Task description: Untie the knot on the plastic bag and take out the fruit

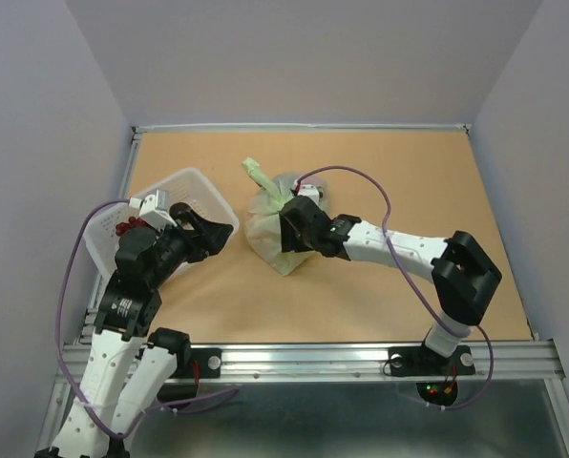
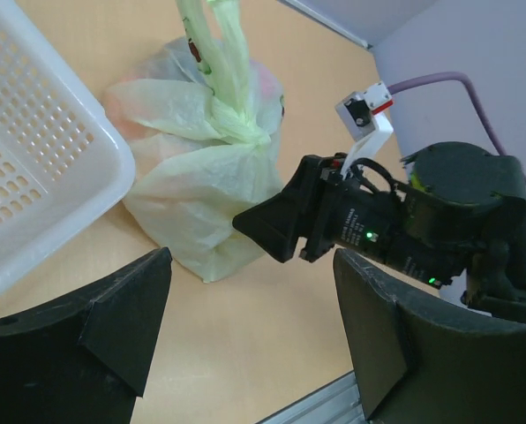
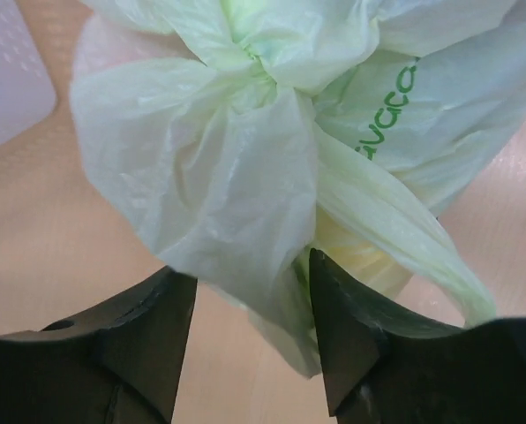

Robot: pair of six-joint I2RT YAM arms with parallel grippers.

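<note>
The plastic bag is seen as a pale, translucent green, and the knot is formed of the same pale green. Darker green lettering is printed on one side, and an orange-red tint is shown through the film. The basket is white and is pierced by a regular grid of small holes; a red cluster is seen inside it. The table is surfaced in plain tan, and the walls are coloured a pale lilac-grey. The left gripper and right gripper are finished in matte black. The left arm and right arm are cased in white with black joints, and a purple cable is looped above the right one.
</note>
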